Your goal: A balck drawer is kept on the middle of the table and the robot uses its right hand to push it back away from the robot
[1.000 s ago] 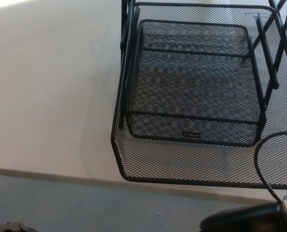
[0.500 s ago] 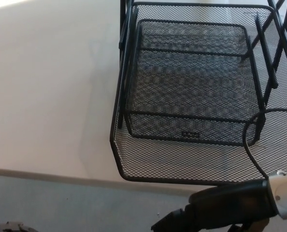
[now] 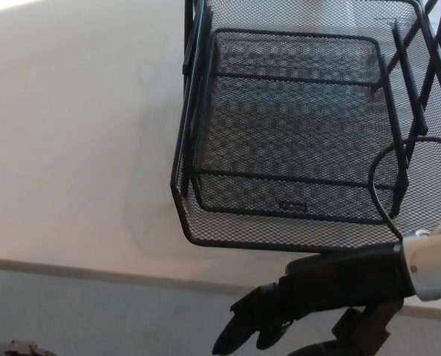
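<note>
I have the right hand (image 3: pixel 295 315) low at the bottom centre-right of the frame, fingers loosely apart and holding nothing, just below the front rim of the black drawer (image 3: pixel 295 141), which fills the upper right; I judge it is placed there to meet that rim and shove it away. A black cable (image 3: pixel 376 193) loops over the mesh. The pale table (image 3: pixel 72 148) is matte, grey floor (image 3: pixel 94 311) showing beneath its near edge.
</note>
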Available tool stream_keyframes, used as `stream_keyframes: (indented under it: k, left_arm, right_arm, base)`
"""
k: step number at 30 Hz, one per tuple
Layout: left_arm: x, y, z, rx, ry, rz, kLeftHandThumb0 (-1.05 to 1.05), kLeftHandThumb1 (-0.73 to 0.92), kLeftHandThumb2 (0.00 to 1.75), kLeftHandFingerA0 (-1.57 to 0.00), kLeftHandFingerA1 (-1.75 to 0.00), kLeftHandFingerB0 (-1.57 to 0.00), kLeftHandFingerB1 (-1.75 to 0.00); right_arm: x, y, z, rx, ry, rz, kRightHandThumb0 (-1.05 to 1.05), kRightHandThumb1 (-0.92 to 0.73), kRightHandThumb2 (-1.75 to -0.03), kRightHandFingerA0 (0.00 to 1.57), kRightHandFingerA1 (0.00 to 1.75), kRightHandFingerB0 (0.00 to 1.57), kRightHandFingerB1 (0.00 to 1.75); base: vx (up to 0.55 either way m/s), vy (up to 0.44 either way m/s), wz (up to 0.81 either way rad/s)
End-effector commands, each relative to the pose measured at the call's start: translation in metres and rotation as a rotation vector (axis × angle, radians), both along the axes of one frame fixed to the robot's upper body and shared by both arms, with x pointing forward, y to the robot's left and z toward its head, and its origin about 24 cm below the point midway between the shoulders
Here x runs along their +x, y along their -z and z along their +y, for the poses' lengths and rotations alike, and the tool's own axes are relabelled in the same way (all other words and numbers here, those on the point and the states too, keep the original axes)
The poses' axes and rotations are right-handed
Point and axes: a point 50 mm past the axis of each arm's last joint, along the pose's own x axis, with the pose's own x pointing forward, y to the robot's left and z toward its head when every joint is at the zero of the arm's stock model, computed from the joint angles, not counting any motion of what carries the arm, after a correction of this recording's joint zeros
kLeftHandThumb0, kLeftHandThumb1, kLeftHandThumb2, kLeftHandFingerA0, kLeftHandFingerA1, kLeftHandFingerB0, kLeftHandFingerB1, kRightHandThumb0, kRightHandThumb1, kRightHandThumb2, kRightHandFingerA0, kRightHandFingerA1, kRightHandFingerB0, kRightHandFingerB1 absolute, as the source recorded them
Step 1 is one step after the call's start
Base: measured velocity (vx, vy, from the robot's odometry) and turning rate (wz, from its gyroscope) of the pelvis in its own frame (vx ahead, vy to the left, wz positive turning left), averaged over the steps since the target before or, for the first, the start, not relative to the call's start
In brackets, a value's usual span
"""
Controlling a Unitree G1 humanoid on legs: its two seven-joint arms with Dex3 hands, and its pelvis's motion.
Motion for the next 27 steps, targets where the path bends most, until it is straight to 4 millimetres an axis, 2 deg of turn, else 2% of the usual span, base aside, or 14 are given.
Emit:
stream_keyframes:
  k: [1,2,3,4,8,9,11,12,27]
  left_arm:
    - [-0.001,-0.004,0.006,0.004,-0.004,-0.010,-0.57,0.54,0.93,-0.41,-0.54,-0.24,-0.45]
    - [-0.001,-0.005,0.006,0.004,0.000,-0.016,-0.63,0.66,0.63,-0.44,-0.37,-0.37,-0.34]
    - [-0.001,-0.005,0.006,0.005,0.003,-0.018,-0.63,0.66,0.63,-0.44,-0.37,-0.37,-0.34]
    - [-0.001,-0.005,0.006,0.008,0.004,-0.017,-0.63,0.58,0.93,-0.40,-0.53,-0.26,-0.44]
    - [-0.001,-0.004,0.006,0.020,0.005,-0.009,-0.68,0.59,0.92,-0.39,-0.51,-0.26,-0.43]
    - [-0.001,-0.004,0.006,0.017,0.005,-0.008,-0.69,0.60,0.92,-0.38,-0.50,-0.26,-0.43]
    - [-0.001,-0.004,0.006,0.015,0.008,-0.008,-0.66,0.59,0.92,-0.39,-0.51,-0.25,-0.43]
    - [-0.001,-0.004,0.006,0.016,0.007,-0.007,-0.65,0.59,0.92,-0.39,-0.51,-0.25,-0.43]
    - [-0.005,-0.002,0.006,0.022,0.017,-0.004,-0.65,0.59,0.93,-0.39,-0.51,-0.25,-0.43]
  right_arm:
    - [0.012,-0.009,-0.002,-0.025,0.028,-0.048,-0.77,-0.92,-0.70,0.28,0.34,0.20,0.29]
    - [0.013,-0.011,-0.002,-0.027,0.030,-0.054,-0.77,-0.92,-0.71,0.28,0.34,0.20,0.29]
    - [0.014,-0.011,-0.002,-0.028,0.031,-0.056,-0.77,-0.92,-0.71,0.28,0.34,0.20,0.29]
    - [0.016,-0.013,-0.003,-0.027,0.037,-0.058,-0.77,-0.92,-0.71,0.28,0.34,0.20,0.29]
    - [0.025,-0.017,-0.003,-0.023,0.059,-0.068,-0.78,-0.92,-0.71,0.30,0.35,0.20,0.30]
    - [0.028,-0.019,-0.003,-0.028,0.069,-0.075,-0.79,-0.78,-1.02,0.22,0.44,0.16,0.41]
    - [0.034,-0.023,-0.004,-0.037,0.089,-0.085,-0.78,-0.78,-1.02,0.22,0.44,0.16,0.41]
    - [0.036,-0.024,-0.004,-0.036,0.094,-0.087,-0.78,-0.91,-0.71,0.29,0.34,0.20,0.29]
    - [0.069,-0.033,-0.003,-0.014,0.160,-0.120,-0.76,-0.92,-0.70,0.30,0.36,0.23,0.31]
  base:
    - [0.00,0.000,0.00]
    - [0.00,0.000,0.00]
    - [0.00,0.000,0.00]
    - [0.00,0.000,0.00]
    - [0.00,0.000,0.00]
    - [0.00,0.000,0.00]
    - [0.00,0.000,0.00]
    - [0.00,0.000,0.00]
    - [0.00,0.000,0.00]
